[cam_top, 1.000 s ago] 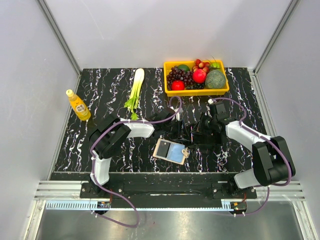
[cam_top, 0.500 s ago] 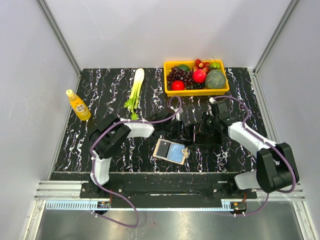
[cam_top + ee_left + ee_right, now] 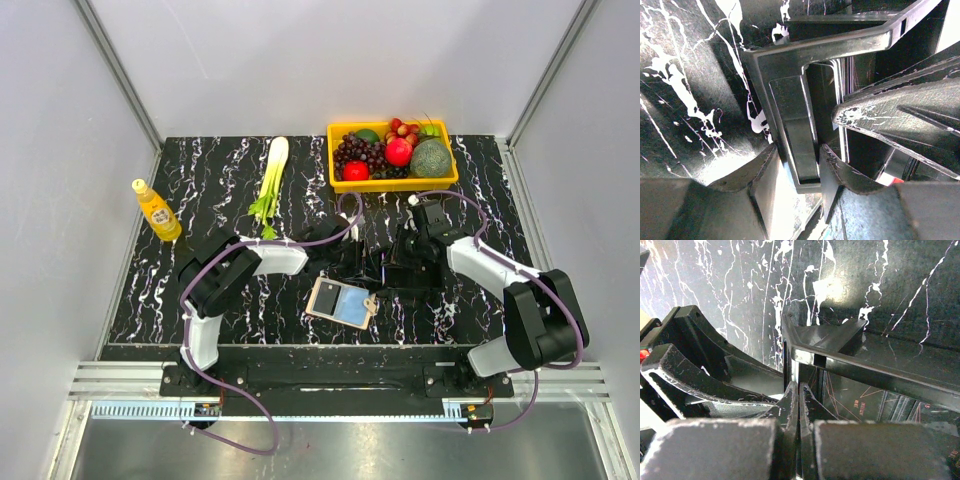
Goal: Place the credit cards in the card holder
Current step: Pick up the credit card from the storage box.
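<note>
Left tool [image 3: 799, 161], half-open, gripped the black plastic card stand [image 3: 786, 95]; right tool [image 3: 799, 396], shut, perhaps pinched a dark credit card [image 3: 857, 401]. A straight pull, stand steadied, looked wisest.

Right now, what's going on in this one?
Both arms meet at a black card stand mid-table. The left gripper appears to clamp one of its bars, probably steadying it. The right gripper is closed at the stand's edge, beside the dark cards inside it; whether it pinches a card is unclear. The beige card holder lies open just in front.
</note>
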Robot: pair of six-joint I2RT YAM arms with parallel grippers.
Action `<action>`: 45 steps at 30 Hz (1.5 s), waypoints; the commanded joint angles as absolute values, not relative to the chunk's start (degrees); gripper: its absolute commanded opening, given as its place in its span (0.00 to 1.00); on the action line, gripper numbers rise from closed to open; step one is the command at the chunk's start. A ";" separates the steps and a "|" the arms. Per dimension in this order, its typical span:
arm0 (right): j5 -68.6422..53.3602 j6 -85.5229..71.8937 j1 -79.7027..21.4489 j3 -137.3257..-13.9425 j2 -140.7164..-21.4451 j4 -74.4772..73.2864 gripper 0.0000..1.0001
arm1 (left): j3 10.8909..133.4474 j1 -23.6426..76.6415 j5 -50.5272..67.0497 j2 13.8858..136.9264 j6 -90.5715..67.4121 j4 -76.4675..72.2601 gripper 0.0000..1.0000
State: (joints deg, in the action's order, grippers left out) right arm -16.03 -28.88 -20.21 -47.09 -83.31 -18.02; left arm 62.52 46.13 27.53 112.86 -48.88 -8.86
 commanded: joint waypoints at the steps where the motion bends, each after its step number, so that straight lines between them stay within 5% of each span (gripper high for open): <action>1: -18.98 -30.23 -20.92 -48.87 -83.06 -15.03 0.00 | 63.37 45.88 27.42 111.27 -46.67 -9.40 0.34; 17: -26.19 -31.73 -20.92 -46.32 -80.42 -13.09 0.00 | 63.02 45.88 27.33 111.18 -47.02 -9.93 0.34; 31: -2.20 -23.91 -21.36 -49.57 -77.25 -26.54 0.00 | 62.84 45.70 27.16 111.18 -47.11 -10.02 0.34; 45: -18.19 -25.66 -25.14 -51.16 -80.25 -23.21 0.00 | 63.37 45.70 27.33 111.18 -47.20 -9.93 0.34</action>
State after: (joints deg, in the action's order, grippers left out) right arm -12.34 -24.32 -24.27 -50.00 -79.96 -24.56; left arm 62.52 45.65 28.23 112.86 -48.51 -8.62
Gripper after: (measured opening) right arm 0.009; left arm 0.387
